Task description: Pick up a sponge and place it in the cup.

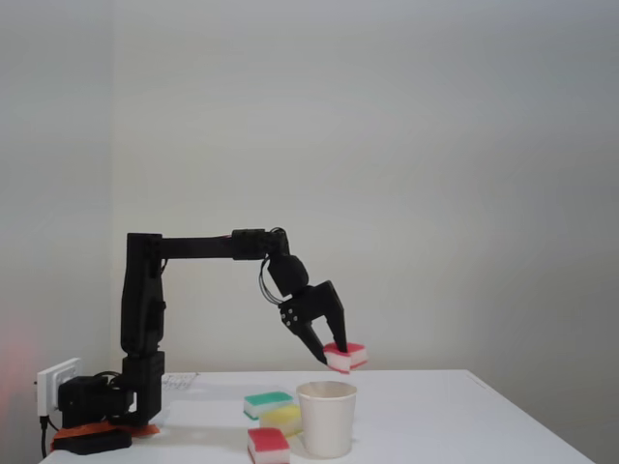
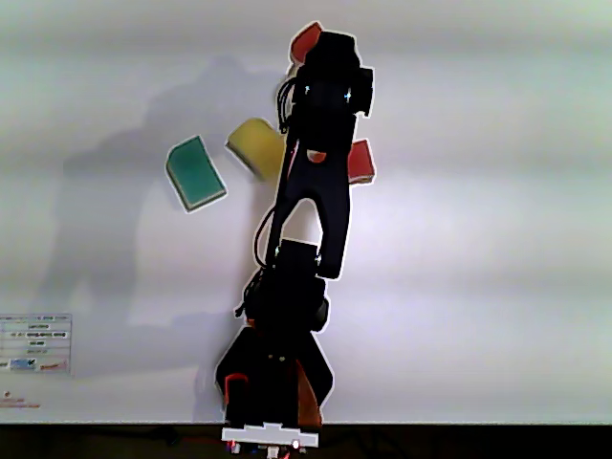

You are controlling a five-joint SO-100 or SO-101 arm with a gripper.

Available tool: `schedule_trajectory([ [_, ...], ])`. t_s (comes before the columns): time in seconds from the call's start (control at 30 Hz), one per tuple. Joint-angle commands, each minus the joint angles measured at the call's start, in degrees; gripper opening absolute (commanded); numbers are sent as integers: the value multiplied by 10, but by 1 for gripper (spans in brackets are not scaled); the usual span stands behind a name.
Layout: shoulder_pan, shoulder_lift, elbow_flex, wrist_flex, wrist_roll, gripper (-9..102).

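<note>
- Counter [image 1: 435, 406]: white, everything sits on it. The arm [image 1: 145, 300] is bolted at the left end in the fixed view and reaches out to the right.
- Cup [image 1: 327, 418]: white paper, upright near the middle of the counter, mouth open.
- Green sponge [image 1: 268, 401], yellow one [image 1: 281, 419] and a spare red one [image 1: 268, 445] lie just left of the cup, none of them held.
- Jaws [image 1: 329, 356]: pinched on the sponge [image 1: 345, 356], red side up, held clear above the counter.
- The bit that matters: the held sponge hangs above the cup rim and looks a touch to the right of it in the fixed view. I'd guess a small shift back over the mouth, then let go. Depth is hard to judge here.
</note>
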Motion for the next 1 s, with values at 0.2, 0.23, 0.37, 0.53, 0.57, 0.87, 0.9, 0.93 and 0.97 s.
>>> schedule_trajectory([
  [0.2, 0, 69, 62, -14, -4, 13],
  [0.23, 0, 69, 62, -14, -4, 14],
  [0.37, 0, 69, 61, -14, -4, 25],
  [0.53, 2, 69, 54, -14, -4, 39],
  [0.57, 2, 68, 52, -14, -4, 39],
  [0.87, 2, 69, 47, -12, -4, 37],
  [0.9, 2, 68, 42, -9, -4, 35],
  [0.93, 2, 68, 34, 0, -4, 32],
  [0.97, 2, 68, 27, 11, -2, 28],
])
